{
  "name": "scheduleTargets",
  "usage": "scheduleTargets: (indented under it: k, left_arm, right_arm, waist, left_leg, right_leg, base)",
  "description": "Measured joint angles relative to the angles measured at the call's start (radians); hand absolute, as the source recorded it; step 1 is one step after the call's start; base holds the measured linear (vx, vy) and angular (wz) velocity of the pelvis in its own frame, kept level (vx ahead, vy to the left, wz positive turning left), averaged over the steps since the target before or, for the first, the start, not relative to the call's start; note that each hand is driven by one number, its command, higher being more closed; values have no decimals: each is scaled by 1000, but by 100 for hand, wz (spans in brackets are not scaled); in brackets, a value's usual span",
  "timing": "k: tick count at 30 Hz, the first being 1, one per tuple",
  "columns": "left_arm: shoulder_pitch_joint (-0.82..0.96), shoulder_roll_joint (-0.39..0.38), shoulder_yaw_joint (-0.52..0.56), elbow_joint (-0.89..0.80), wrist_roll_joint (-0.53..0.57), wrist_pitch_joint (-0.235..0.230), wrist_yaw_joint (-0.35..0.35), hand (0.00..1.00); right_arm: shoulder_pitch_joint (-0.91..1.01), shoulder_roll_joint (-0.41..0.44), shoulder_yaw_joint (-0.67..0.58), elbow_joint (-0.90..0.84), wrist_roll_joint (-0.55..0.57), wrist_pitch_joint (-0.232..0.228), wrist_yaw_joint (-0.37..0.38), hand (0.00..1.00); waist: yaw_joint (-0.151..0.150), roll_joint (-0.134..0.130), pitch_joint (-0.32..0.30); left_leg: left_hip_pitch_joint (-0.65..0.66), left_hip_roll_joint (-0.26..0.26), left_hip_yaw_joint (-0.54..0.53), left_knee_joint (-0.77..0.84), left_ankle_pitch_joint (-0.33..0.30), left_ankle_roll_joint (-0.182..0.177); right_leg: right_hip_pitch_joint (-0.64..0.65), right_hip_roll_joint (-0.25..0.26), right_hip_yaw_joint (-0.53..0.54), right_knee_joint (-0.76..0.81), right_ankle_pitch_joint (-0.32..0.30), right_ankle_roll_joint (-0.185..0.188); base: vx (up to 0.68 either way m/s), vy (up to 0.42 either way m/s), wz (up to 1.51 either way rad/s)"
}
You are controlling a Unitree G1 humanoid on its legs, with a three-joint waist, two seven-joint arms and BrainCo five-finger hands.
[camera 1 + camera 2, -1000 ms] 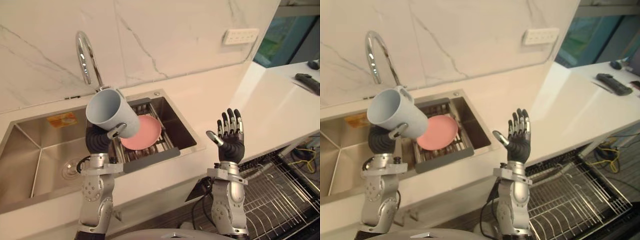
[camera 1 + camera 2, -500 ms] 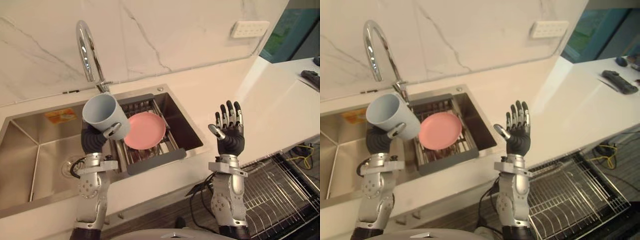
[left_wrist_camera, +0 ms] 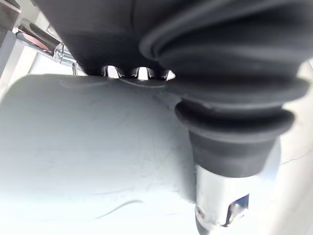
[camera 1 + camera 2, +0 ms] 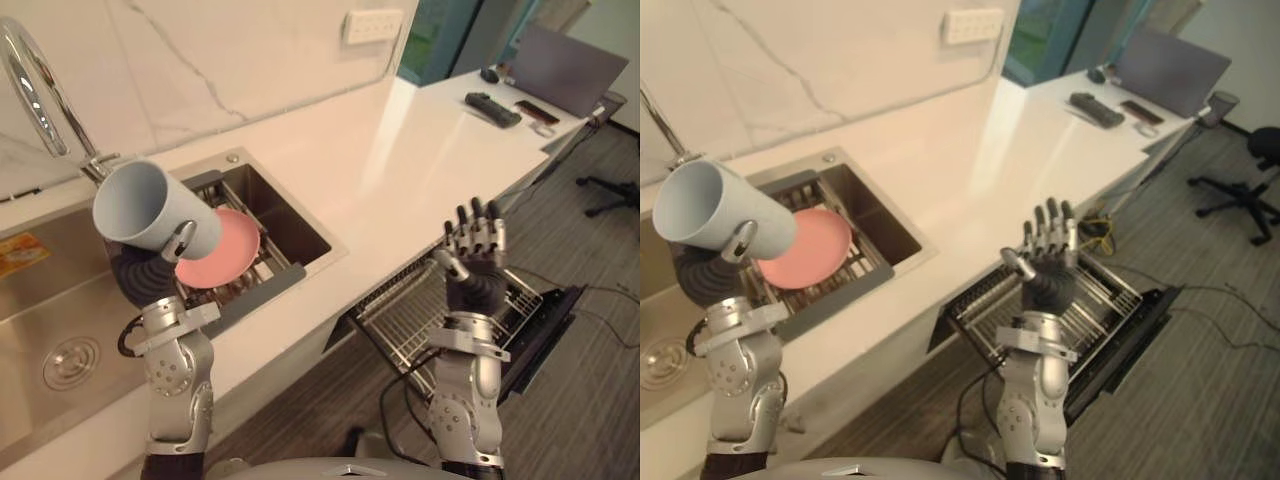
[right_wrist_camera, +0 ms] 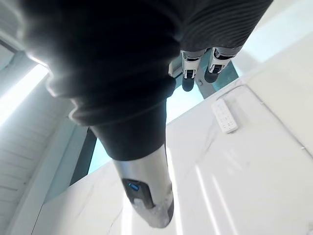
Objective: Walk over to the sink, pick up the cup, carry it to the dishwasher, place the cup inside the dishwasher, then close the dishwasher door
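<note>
- Near right, our right hand [image 4: 474, 264] is raised by the dishwasher rack [image 4: 405, 312], fingers straight and spread.
- Near left, we see our left hand [image 4: 140, 276] curled round the pale blue cup [image 4: 148, 208], tipped sideways above the sink [image 4: 288, 218].
- Beyond, a pink plate [image 4: 224, 250] lies in the sink.

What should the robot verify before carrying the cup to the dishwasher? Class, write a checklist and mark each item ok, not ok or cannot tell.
1. Grip on cup: ok, the left hand has its thumb and fingers round it.
2. The right hand is free: ok, raised with fingers straight.
3. The dishwasher door is open: ok.
4. The rack is pulled out: ok.
5. Free slot in rack: cannot tell, partly hidden behind right hand.
</note>
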Motion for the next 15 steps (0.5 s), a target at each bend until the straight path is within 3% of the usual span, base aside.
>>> scheduleTargets:
  k: [1,2,3,4,5,6,7,9,12,13,14,15]
  left_arm:
    - [-8,0,1,12,0,5,2,100]
    - [-27,-9,13,22,15,15,8,100]
    - [-28,3,29,40,24,24,30,100]
    - [-27,7,35,51,25,25,40,100]
    - [-23,13,53,59,24,28,58,100]
    - [-22,19,68,58,24,28,69,100]
    - [-19,7,71,61,23,29,70,100]
    - [10,-21,65,60,12,29,63,100]
    - [28,-24,56,58,13,28,59,100]
    - [31,-24,38,57,13,27,50,100]
    - [32,-24,36,57,14,27,46,100]
    - [35,-17,33,55,17,23,37,100]
  right_arm:
    - [-18,-6,-6,18,0,0,0,0]
    - [-69,-23,-11,30,0,3,-2,0]
    - [-84,-16,-4,49,-1,11,0,0]
    - [-84,-11,-1,58,-1,16,1,0]
    - [-84,1,1,58,-1,36,2,0]
    - [-88,-2,1,56,0,52,6,0]
    - [-89,-13,0,59,0,59,10,0]
    - [-67,-52,-3,59,-1,79,20,0]
    - [-44,-82,-1,59,0,76,58,0]
    - [-34,-81,3,61,0,72,71,0]
    - [-35,-81,6,61,0,71,71,0]
    - [-45,-79,25,75,-1,58,76,0]
  waist:
    - [18,35,-14]
    - [26,77,-1]
    - [20,57,9]
    - [20,46,8]
    - [22,29,11]
    - [18,9,15]
    - [15,21,21]
    - [-2,49,29]
    - [-7,61,28]
    - [3,60,30]
    - [8,61,29]
    - [27,70,19]
  left_leg:
    - [-13,3,-23,-67,29,13]
    - [-6,42,13,-118,90,-22]
    - [-3,33,42,-108,96,-21]
    - [-2,37,52,-101,96,-23]
    - [-5,52,61,-83,96,-42]
    - [-10,75,57,-65,91,-71]
    - [-9,95,50,-58,90,-86]
    - [-4,129,-22,-57,102,-84]
    - [-31,133,-96,-26,110,-67]
    - [-46,77,-164,-27,83,-72]
    - [-46,60,-178,-38,81,-71]
    - [-24,5,-233,-88,98,-61]
  right_leg:
    - [15,29,38,-96,62,14]
    - [-7,26,24,32,-53,-29]
    - [7,-41,14,137,-157,28]
    - [35,-57,8,137,-171,54]
    - [104,-61,5,75,-190,120]
    - [152,-35,1,-5,-219,175]
    - [161,-14,-4,-13,-216,191]
    - [171,37,-15,4,-240,148]
    - [194,60,-20,-8,-256,118]
    - [217,51,-24,-33,-242,117]
    - [218,48,-22,-35,-240,118]
    - [211,36,-4,-34,-233,131]
  base:
    - [-207,1,-110]
    - [-99,-7,-105]
    - [-47,-14,-89]
    - [-61,-199,-59]
    - [-77,-286,-46]
    - [-101,-359,-36]
    - [-79,-262,-12]
    - [-98,-229,1]
    - [-90,-148,9]
    - [-50,-7,21]
    - [-42,63,-11]
    - [-20,54,-29]
